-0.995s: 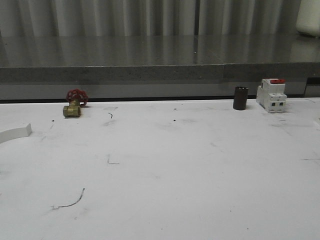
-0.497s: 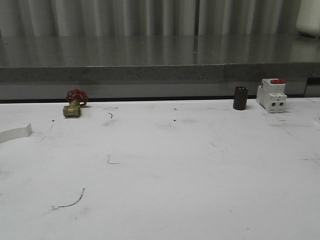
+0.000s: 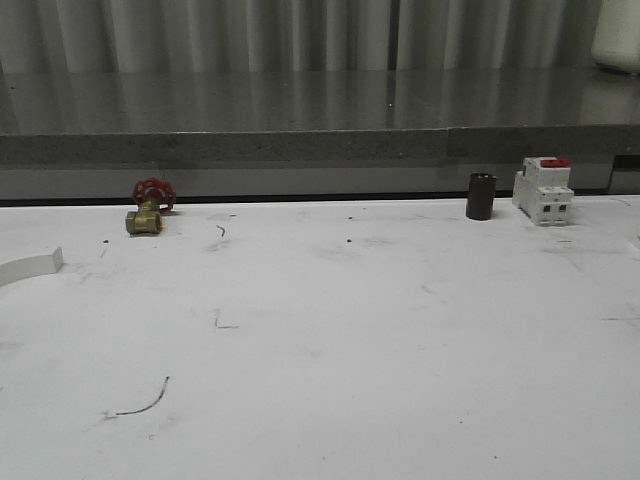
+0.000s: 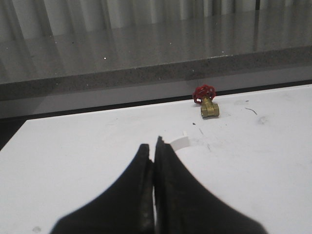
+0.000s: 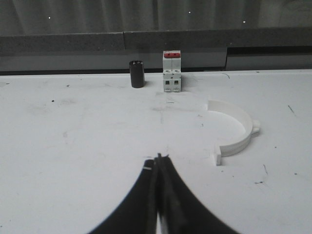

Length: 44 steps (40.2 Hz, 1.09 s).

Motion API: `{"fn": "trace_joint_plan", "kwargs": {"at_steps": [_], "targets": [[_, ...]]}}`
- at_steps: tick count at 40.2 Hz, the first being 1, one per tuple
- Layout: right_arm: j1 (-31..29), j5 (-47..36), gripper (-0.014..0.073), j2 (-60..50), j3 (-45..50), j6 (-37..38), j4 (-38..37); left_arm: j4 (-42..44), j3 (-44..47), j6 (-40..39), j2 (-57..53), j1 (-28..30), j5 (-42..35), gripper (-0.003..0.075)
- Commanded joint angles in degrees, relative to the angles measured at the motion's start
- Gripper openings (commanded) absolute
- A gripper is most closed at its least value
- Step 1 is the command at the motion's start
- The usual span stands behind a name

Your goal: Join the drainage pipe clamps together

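One white half-ring drainage pipe clamp point(image 5: 233, 129) lies flat on the white table in the right wrist view, ahead and to the side of my right gripper point(image 5: 158, 158), which is shut with nothing in it. The end of the other clamp point(image 3: 30, 266) shows at the table's far left edge in the front view. In the left wrist view that clamp's end point(image 4: 178, 143) pokes out just beyond my left gripper point(image 4: 152, 146), which is shut and empty; the rest of it is hidden behind the fingers.
A brass valve with a red handwheel point(image 3: 148, 207) sits at the back left. A dark cylinder point(image 3: 480, 196) and a white breaker with a red top point(image 3: 543, 190) stand at the back right. A grey ledge point(image 3: 320, 145) runs behind the table.
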Motion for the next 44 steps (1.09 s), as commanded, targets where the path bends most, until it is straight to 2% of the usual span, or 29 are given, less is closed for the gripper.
{"fn": "trace_joint_plan", "kwargs": {"at_steps": [1,5,8,13,16,20,26,29,32,35,36,40,42,44], "targets": [[-0.4,-7.3,-0.0120,-1.0,-0.7,-0.5,0.0,-0.8,0.0,-0.1,-1.2,0.1,-10.1,-0.0020],[-0.4,-7.4,-0.0120,-1.0,-3.6,-0.5,0.0,-2.5,-1.3,-0.1,-1.2,0.1,-18.6,-0.0020],[-0.4,-6.3,-0.0120,-1.0,-7.3,-0.5,0.0,-2.5,-3.9,-0.1,-1.2,0.1,-19.8,-0.0020],[-0.4,0.7,-0.0120,1.1,-16.4,-0.5,0.0,-2.2,-12.8,-0.1,1.1,0.1,-10.8,-0.0020],[-0.4,4.2,-0.0120,4.7,-22.0,-0.5,0.1,-1.3,-18.1,-0.1,4.7,0.1,-2.8,-0.0020],[-0.4,6.3,-0.0120,11.3,-27.2,-0.5,0.2,-0.5,-23.5,-0.1,11.6,0.1,3.1,-0.0020],[-0.4,6.1,-0.0120,18.6,-29.9,-0.5,0.2,-0.3,-26.4,-0.1,19.3,0.1,3.3,-0.0020],[-0.4,6.1,-0.0119,19.3,-29.9,-0.5,0.2,-0.3,-26.4,-0.1,19.9,0.1,2.6,-0.0020],[-0.4,6.1,-0.0083,19.3,-29.9,-0.5,0.2,-0.3,-26.4,-0.1,19.9,0.1,2.6,-0.0005],[-0.4,6.1,0.0027,19.3,-29.9,-0.5,0.2,-0.5,-26.4,-0.1,19.9,0.1,3.5,0.0097],[-0.4,6.1,0.0087,19.3,-29.9,-0.5,0.2,-0.6,-26.4,-0.1,19.9,0.1,3.6,0.0137],[-0.4,6.1,0.0377,19.3,-29.9,-0.5,0.2,-1.8,-26.4,-0.1,19.9,0.1,3.8,0.0372],[-0.4,6.1,0.0500,19.3,-29.9,-0.5,0.2,-2.0,-26.4,-0.1,19.9,0.1,3.8,0.0501],[-0.4,6.1,0.0594,19.3,-29.9,-0.5,0.2,-2.0,-26.4,-0.1,19.9,0.1,3.9,0.0584]]}}
